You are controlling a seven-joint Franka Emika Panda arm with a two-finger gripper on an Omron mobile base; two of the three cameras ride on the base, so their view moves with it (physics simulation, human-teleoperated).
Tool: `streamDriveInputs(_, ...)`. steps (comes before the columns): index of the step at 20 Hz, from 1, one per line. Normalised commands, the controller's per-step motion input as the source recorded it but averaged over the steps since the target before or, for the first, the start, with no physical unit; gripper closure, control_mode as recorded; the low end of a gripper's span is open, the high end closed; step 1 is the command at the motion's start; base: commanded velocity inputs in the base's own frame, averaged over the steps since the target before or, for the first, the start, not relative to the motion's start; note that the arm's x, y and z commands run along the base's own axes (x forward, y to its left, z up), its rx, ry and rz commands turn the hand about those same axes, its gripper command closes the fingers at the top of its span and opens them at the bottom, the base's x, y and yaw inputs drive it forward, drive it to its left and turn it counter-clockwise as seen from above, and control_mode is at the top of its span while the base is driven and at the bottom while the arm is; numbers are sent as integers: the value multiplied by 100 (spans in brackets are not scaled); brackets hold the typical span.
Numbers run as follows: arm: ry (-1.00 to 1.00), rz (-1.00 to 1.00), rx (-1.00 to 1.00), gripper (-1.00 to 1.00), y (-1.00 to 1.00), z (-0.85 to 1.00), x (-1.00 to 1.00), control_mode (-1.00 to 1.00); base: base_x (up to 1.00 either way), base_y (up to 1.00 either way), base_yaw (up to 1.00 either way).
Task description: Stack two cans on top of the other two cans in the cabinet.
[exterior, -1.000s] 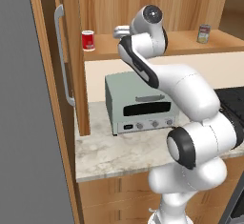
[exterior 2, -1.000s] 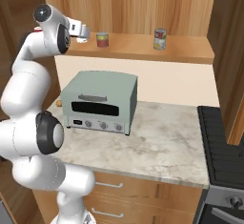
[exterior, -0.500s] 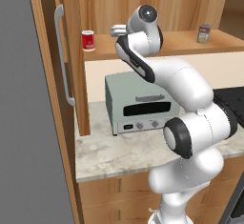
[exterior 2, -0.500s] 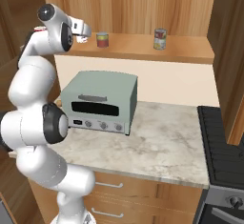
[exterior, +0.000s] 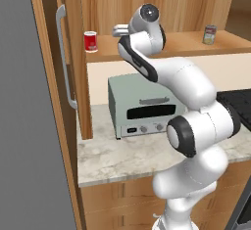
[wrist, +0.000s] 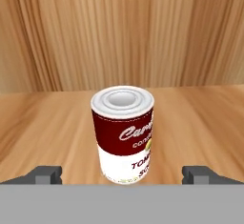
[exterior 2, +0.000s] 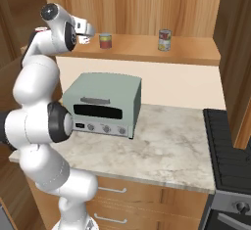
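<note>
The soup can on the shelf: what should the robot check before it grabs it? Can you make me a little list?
1. Jaws of the gripper open wide: ok.
2. Small dark red and white can standing upright on the light-brown wooden cabinet shelf: ok.
3. Can centred between the two dark fingertips: ok.
4. Fingertips apart from the can, not touching: ok.
5. Multicoloured metal can stands far along the shelf, out of the way: ok.
6. Fingertips far enough forward to close around the can: cannot tell.

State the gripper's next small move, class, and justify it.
Probably ease forward along the shelf. The gripper is open, its fingertips wide on either side of the upright red-and-white can, which stands centred ahead, apparently not yet between them.
</note>
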Motion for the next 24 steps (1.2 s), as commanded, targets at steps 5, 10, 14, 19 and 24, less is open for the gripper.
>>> streamDriveInputs(5, 0, 0, 0, -100, 0, -4, 17, -100, 0, 0, 0)
streamDriveInputs(10, 2, 0, 0, -100, 1, -2, 6, -100, 0, 0, 0)
streamDriveInputs(14, 9, 0, 0, -100, 0, -6, 6, -100, 0, 0, 0)
streamDriveInputs(19, 2, 0, 0, -100, 2, -7, 14, -100, 0, 0, 0)
streamDriveInputs(24, 0, 0, 0, -100, 2, -4, 18, -100, 0, 0, 0)
